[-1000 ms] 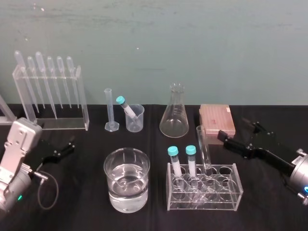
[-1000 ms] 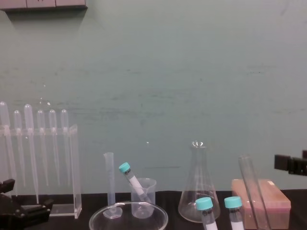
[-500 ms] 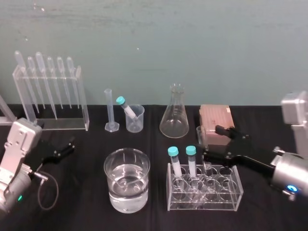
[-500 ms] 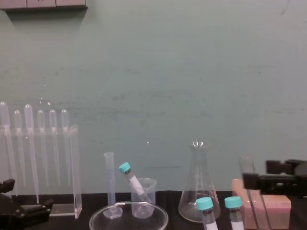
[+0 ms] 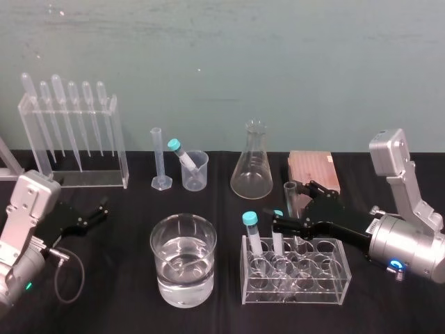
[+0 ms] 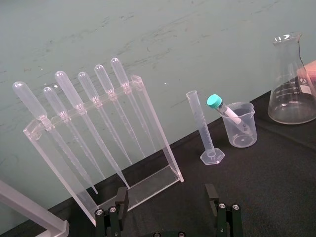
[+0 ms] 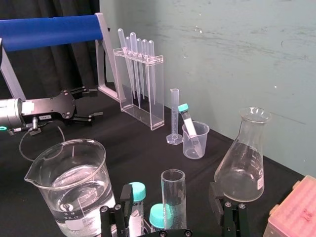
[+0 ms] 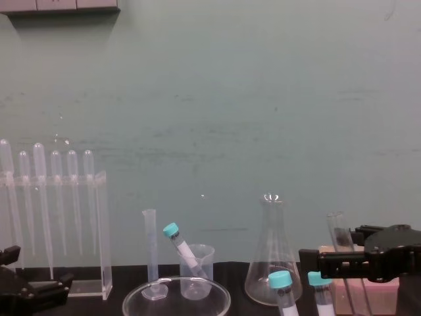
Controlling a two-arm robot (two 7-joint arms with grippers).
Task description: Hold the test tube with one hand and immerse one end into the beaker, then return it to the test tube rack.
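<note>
At the rack: right gripper (image 5: pixel 290 207) reaches in from the right, low over the back row of holes.
Right jaws: open, 1 finger on each side of the test tube (image 5: pixel 290 194); in the right wrist view both fingers stand apart from the glass.
Test tube: no cap, stands nearly upright in a back hole of the test tube rack (image 5: pixel 334 280), just right of the 2 teal-capped tubes (image 5: pixel 252 233).
Test tube rack: clear, at the front right of the black table.
Beaker (image 5: pixel 183 289): front centre, just left of the rack, about half full of clear liquid.
Left gripper (image 5: pixel 90 214): low at the left of the table, in front of the pipette stand (image 5: pixel 73 139); jaws open, nothing between them.
Back row: thin cylinder (image 5: pixel 159 163), small cup (image 5: pixel 195 172) with 1 capped tube leaning in it, flask (image 5: pixel 252 170), pink box (image 5: pixel 313 170).
</note>
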